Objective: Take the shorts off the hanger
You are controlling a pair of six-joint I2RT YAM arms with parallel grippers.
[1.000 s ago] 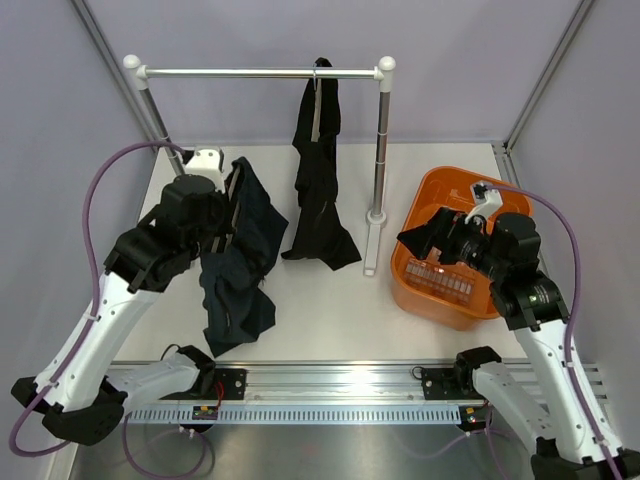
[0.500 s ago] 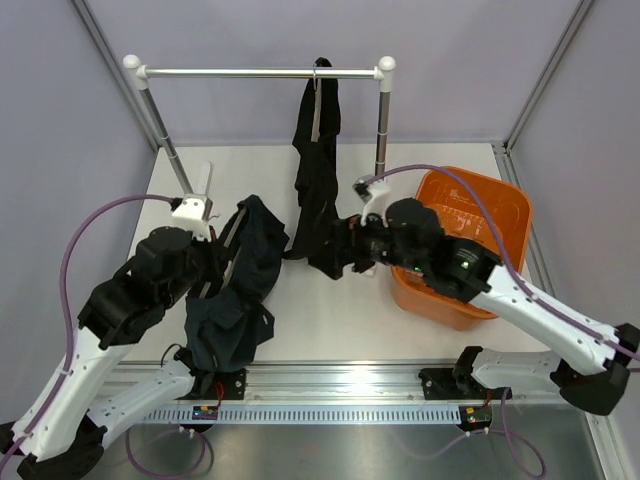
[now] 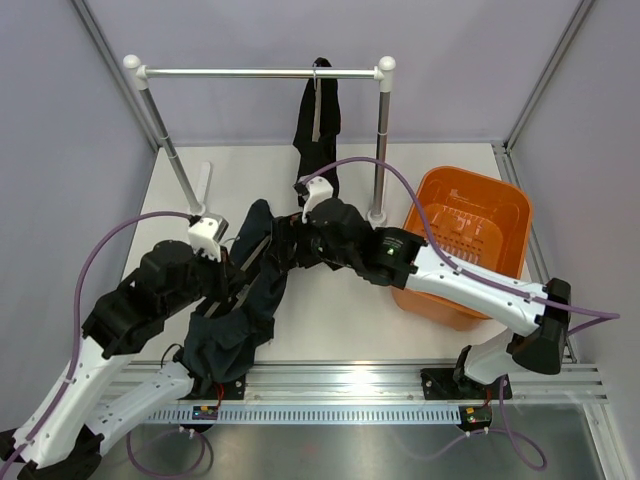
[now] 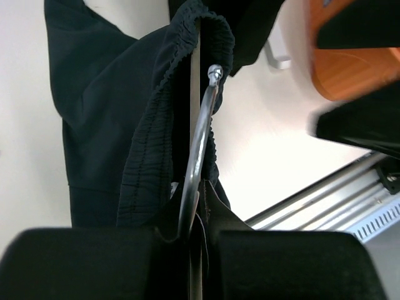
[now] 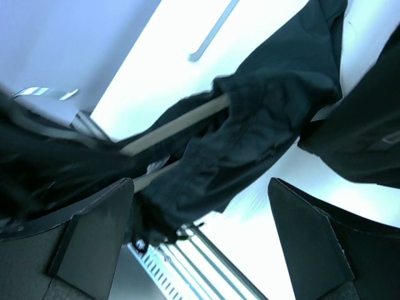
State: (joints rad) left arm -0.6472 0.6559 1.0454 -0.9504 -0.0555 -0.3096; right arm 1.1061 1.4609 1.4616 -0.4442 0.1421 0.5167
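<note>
A dark navy pair of shorts [image 3: 240, 310] drapes over a hanger [image 3: 252, 256] low above the table, left of centre. My left gripper [image 3: 232, 272] is shut on the hanger at the base of its metal hook [image 4: 201, 140], with the gathered waistband [image 4: 156, 137] bunched beside it. My right gripper [image 3: 290, 238] has reached across to the upper end of these shorts. In the right wrist view this gripper [image 5: 200, 231] stands open, with the shorts [image 5: 250, 137] and the hanger bar [image 5: 181, 122] just beyond its fingertips. A second pair of shorts [image 3: 318, 120] hangs from the rail.
The clothes rack's rail [image 3: 260, 72] spans the back, on a left post [image 3: 168, 148] and a right post [image 3: 381, 150]. An orange basket [image 3: 470, 195] stands at the right, under my right forearm. The slotted rail [image 3: 330, 412] runs along the near edge.
My right arm swung from the orange basket leftward across the table to the shorts, staying open. My left arm drew the hanger with the shorts lower and nearer.
</note>
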